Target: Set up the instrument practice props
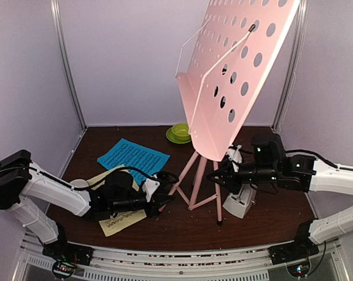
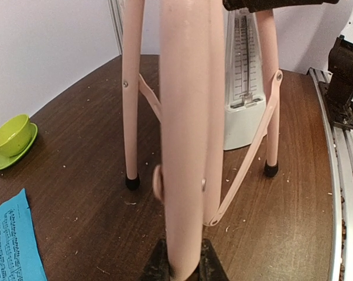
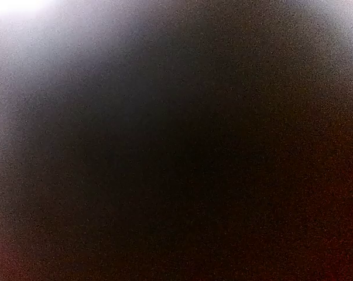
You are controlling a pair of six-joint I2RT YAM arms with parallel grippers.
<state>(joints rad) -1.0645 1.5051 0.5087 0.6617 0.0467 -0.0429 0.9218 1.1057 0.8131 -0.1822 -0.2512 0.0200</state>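
nearest us, our left gripper (image 2: 185,270) pinches a stand (image 2: 185,146) leg, likely steadying the tripod upright on the table (image 1: 182,225). right gripper (image 1: 218,174) sits at the post, perhaps bracing it; its view is dark, so we cannot tell its grip.

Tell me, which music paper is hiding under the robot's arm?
The pale-yellow page, partly under the left arm; the blue page lies farther back, nearer the green bowl.

Lab robot booth: plain lilac walls (image 1: 123,58), aluminium posts (image 1: 68,64).
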